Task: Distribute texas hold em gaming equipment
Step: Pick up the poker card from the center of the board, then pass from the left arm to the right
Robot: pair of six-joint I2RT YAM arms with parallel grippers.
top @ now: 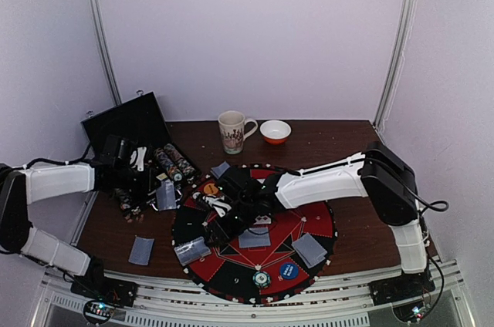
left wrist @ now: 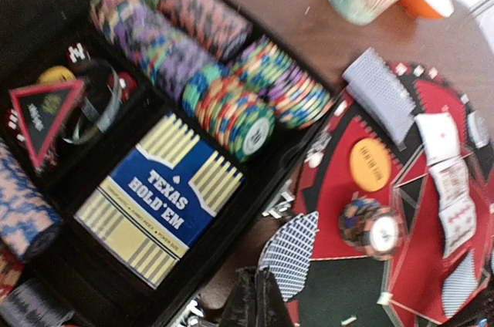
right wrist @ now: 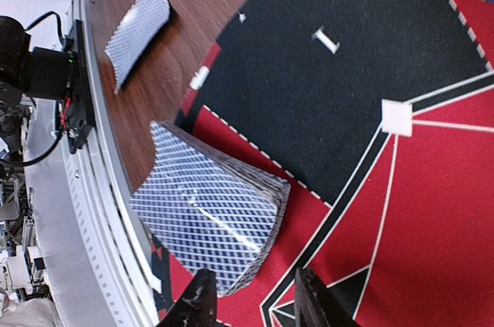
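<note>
My left gripper (left wrist: 259, 287) is shut, pinching the near corner of a grey-blue-backed playing card (left wrist: 293, 254) that bends over the edge of the red-and-black mat (left wrist: 332, 188); from above that card (top: 166, 196) sits beside the open case. An orange disc (left wrist: 370, 163) and a short stack of striped chips (left wrist: 369, 225) lie on the mat. My right gripper (right wrist: 258, 304) is open low over the mat (right wrist: 432, 211). A skewed deck of cards (right wrist: 212, 215) lies just ahead of it, its edge against the left finger. Further cards (top: 254, 238) and a blue disc (top: 288, 271) rest on the mat.
The black case (left wrist: 231, 211) holds rows of striped chips (left wrist: 231, 111) and a Texas Hold'em box (left wrist: 158, 196). A mug (top: 233, 131) and an orange bowl (top: 275, 131) stand at the back. One card (top: 141, 250) lies on bare wood near the front rail (right wrist: 100, 211).
</note>
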